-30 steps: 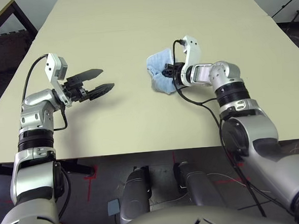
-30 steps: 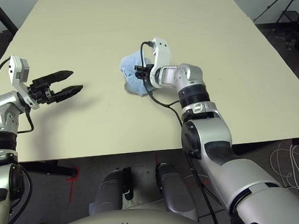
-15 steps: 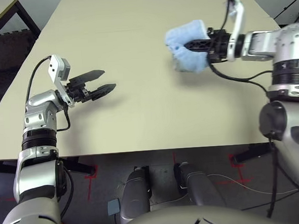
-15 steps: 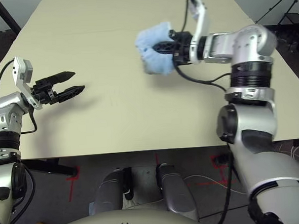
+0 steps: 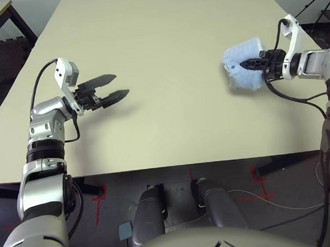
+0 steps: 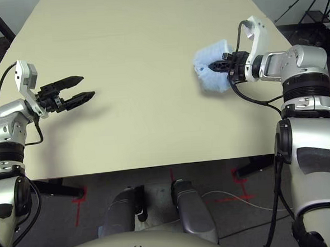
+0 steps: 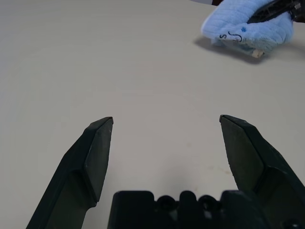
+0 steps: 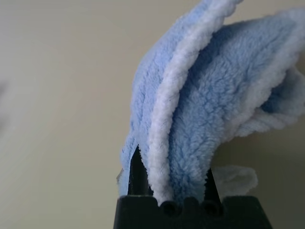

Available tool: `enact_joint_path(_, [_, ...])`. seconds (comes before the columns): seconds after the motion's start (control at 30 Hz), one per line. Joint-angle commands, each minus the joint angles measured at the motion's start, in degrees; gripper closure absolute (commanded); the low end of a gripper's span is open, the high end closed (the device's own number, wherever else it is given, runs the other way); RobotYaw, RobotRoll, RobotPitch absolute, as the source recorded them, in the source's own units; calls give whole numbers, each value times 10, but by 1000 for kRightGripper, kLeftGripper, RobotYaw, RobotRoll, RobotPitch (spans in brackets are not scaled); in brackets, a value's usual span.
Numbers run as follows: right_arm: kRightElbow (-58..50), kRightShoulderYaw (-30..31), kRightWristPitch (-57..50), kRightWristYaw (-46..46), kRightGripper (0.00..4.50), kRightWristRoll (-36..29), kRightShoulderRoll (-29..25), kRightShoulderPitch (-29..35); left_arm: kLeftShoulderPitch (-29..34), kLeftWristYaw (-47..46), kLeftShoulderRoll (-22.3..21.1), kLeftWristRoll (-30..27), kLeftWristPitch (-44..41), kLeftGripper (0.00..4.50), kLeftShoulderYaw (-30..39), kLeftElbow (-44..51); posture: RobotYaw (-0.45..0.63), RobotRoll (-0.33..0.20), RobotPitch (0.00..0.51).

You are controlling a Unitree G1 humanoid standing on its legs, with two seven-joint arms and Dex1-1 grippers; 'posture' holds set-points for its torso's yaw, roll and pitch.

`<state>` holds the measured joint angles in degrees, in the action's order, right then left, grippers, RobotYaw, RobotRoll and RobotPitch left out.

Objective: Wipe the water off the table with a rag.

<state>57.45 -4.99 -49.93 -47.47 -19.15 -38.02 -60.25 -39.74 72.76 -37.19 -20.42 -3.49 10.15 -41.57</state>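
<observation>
bench: plain beige top, no water spots I can make out
rag: pinched in right tool, far right side, presumably carried for wiping
left tool: spread wide, holding nothing, parked aside

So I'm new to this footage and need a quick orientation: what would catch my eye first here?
The light blue rag stands out first, a fluffy bundle clamped in the right gripper and held over the table's far right side. Next is the left gripper, its black jaws spread wide with nothing between them, poised above the near left part of the pale tabletop.
</observation>
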Motion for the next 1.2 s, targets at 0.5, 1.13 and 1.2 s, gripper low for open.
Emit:
enact_joint_path(0.5, [15,36,156,-115,1300,106,-26,-10,-14,1,-4,13,2,0,-6,-11,-208,0,173])
enact_joint_path(1.13, [-90,-147,368,-3,27,27,-68,135,-12,-303,31,34,96,0,77,-33,-178,0,195])
enact_joint_path(1.2, [-111,-178,395,39,27,8,-41,157,-7,-355,37,36,108,0,89,-33,-173,0,197])
